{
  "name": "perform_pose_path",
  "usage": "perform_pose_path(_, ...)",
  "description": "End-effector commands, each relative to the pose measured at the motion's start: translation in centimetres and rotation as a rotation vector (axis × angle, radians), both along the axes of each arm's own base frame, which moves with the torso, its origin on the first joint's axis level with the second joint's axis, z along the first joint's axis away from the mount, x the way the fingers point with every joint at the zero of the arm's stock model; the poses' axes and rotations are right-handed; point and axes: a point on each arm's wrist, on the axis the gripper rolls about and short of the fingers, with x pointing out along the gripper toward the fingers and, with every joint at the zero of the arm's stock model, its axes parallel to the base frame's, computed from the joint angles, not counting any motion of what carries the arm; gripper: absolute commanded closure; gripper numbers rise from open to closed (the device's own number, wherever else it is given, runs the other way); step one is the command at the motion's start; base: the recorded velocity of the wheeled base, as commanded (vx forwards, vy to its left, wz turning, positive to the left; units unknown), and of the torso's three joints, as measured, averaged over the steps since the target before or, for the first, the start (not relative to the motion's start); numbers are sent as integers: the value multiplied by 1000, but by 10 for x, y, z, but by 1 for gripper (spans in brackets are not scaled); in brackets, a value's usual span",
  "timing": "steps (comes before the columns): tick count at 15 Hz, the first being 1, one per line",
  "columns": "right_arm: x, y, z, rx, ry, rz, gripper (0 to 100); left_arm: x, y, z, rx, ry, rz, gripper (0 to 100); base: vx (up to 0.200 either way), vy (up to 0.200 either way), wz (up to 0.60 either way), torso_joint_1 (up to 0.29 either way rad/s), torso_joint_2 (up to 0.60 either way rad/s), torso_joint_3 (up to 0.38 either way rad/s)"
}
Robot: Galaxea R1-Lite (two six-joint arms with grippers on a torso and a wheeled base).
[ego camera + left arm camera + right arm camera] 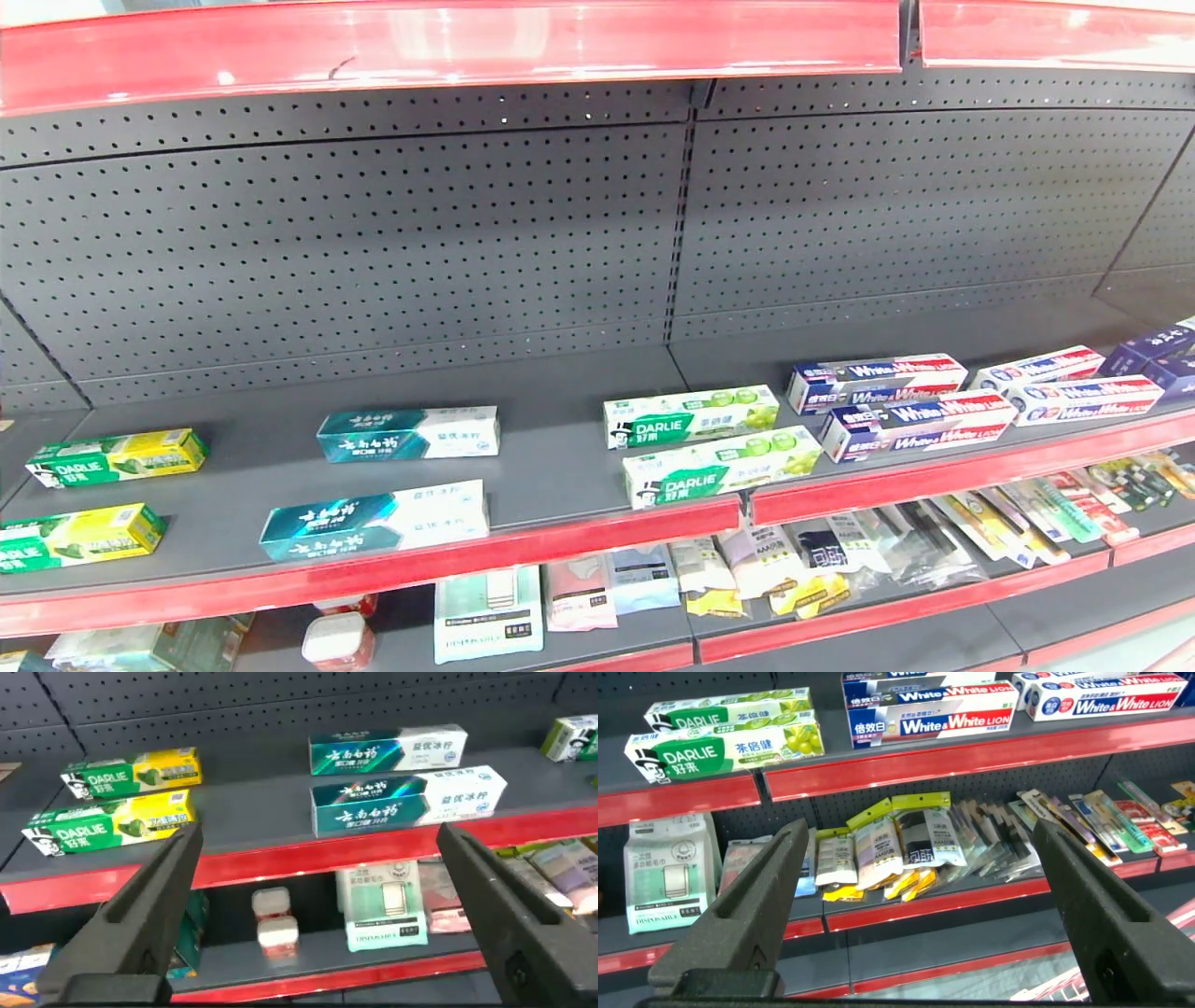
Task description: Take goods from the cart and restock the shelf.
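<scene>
**Shelf** (560, 439) with toothpaste boxes (373, 520) lying flat in pairs along its front edge. The left gripper (318, 831) and right gripper (920, 826) face the shelf from in front, each with its fingers spread wide and holding nothing. A box of this kind is judged light, made of stiff but crushable cardboard with a glossy, rather slippery skin. It is best taken across its narrow width near mid-length. The purple boxes (1153, 347) are cut off at the right edge. The packets (812, 560) below overlap and are hard to tell apart.
</scene>
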Motion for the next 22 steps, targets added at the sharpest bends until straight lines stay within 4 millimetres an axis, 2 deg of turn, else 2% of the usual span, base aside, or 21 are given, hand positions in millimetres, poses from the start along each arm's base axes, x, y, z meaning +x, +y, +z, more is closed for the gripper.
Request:
perform_pose_path(1, 0, 0, 0, -3, 2, 0, 0, 0, 2, 0, -67, 1, 91, 0, 0, 0, 0, 0, 0, 0)
perform_pose_path(4, 0, 0, 0, -4, 2, -1, 0, 0, 2, 0, -88, -2, 104, 0, 0, 0, 0, 0, 0, 0)
perform_pose_path(13, 0, 0, 0, -3, 2, -3, 0, 0, 2, 0, -85, -1, 85, 0, 0, 0, 600, 1, 0, 3)
perform_pose_path(22, 0, 0, 0, -6, 2, -3, 0, 0, 0, 0, -26, 4, 20, 0, 0, 0, 0, 0, 0, 0)
